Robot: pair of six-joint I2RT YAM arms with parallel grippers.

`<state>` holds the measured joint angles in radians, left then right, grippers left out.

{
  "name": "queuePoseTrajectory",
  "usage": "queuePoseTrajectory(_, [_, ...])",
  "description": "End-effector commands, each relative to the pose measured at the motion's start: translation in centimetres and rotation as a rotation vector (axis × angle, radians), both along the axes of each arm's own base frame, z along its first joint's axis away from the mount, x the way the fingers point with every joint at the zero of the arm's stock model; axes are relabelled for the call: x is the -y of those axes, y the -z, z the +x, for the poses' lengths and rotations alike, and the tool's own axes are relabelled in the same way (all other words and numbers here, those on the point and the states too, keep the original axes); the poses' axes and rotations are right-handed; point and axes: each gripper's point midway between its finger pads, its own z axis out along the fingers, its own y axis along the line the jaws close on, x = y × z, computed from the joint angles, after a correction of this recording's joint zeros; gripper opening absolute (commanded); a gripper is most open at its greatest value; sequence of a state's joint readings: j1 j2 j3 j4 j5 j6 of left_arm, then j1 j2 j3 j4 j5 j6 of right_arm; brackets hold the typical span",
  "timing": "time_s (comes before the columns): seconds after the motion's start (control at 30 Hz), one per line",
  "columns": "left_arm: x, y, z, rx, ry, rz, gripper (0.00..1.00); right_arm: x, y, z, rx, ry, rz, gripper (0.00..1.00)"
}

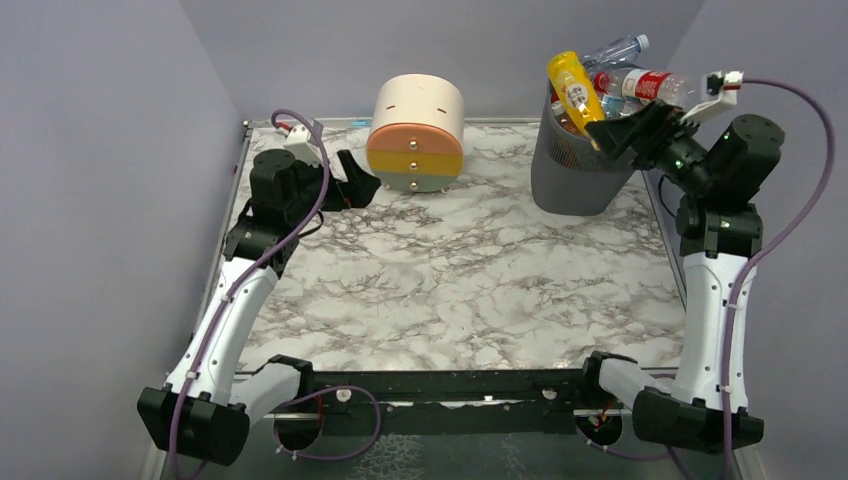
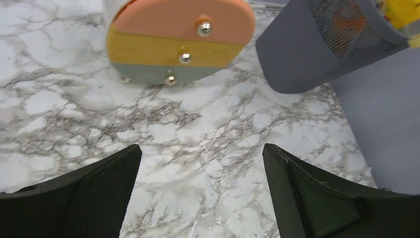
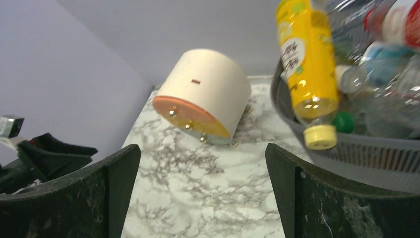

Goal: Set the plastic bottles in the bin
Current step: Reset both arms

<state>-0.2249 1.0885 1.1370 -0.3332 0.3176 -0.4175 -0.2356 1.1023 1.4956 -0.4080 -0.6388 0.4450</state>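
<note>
The dark grey mesh bin [image 1: 575, 175] stands at the back right of the marble table, heaped with plastic bottles. A yellow bottle [image 1: 575, 88] and a clear red-labelled bottle [image 1: 648, 85] stick out above its rim. In the right wrist view the yellow bottle [image 3: 307, 64] hangs cap-down over the bin rim [image 3: 361, 151], among clear bottles. My right gripper [image 1: 615, 130] hovers at the bin's near rim, open and empty [image 3: 203, 168]. At the back left, my left gripper [image 1: 362, 180] is low over the table, open, with bare marble between its fingers [image 2: 202, 163].
A round cream, orange and yellow drawer unit [image 1: 416, 135] stands on its small feet at the back centre, knobs facing forward [image 2: 184, 57]. The bin's wall [image 2: 307, 54] shows in the left wrist view. Grey walls close in both sides.
</note>
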Motion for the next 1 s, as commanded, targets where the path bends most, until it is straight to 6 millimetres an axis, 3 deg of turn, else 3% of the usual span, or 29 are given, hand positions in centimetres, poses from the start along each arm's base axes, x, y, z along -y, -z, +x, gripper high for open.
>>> queuePoseTrajectory(0.0, [-2.7, 4.1, -0.3, 0.001, -0.102, 0.131, 0.99, -2.6, 2.2, -1.4, 0.011, -0.089, -0.012, 1.00])
queuePoseTrajectory(0.23, [-5.6, 9.6, 0.4, 0.004, -0.256, 0.205, 0.99, -3.1, 13.1, -1.0, -0.156, -0.086, -0.001, 1.00])
queuePoseTrajectory(0.43, [-6.8, 11.7, 1.4, 0.146, -0.328, 0.208, 0.99, -1.8, 21.7, 0.1, -0.235, 0.062, -0.036, 1.00])
queuePoseTrajectory(0.57, [-8.2, 14.2, 1.7, 0.186, -0.368, 0.291, 0.99, -1.4, 26.7, 0.8, -0.239, 0.184, -0.110, 1.00])
queuePoseTrajectory(0.73, [-9.8, 17.9, 1.0, 0.150, -0.423, 0.356, 0.99, -0.2, 30.5, 0.7, -0.223, 0.297, -0.194, 1.00])
queuePoseTrajectory(0.8, [-10.1, 19.0, 0.4, 0.152, -0.423, 0.376, 0.99, 0.7, 31.1, 0.7, -0.198, 0.336, -0.218, 1.00])
queuePoseTrajectory(0.97, [-11.0, 18.6, -0.1, 0.226, -0.439, 0.425, 0.99, 2.1, 32.2, 1.0, -0.156, 0.400, -0.278, 1.00])
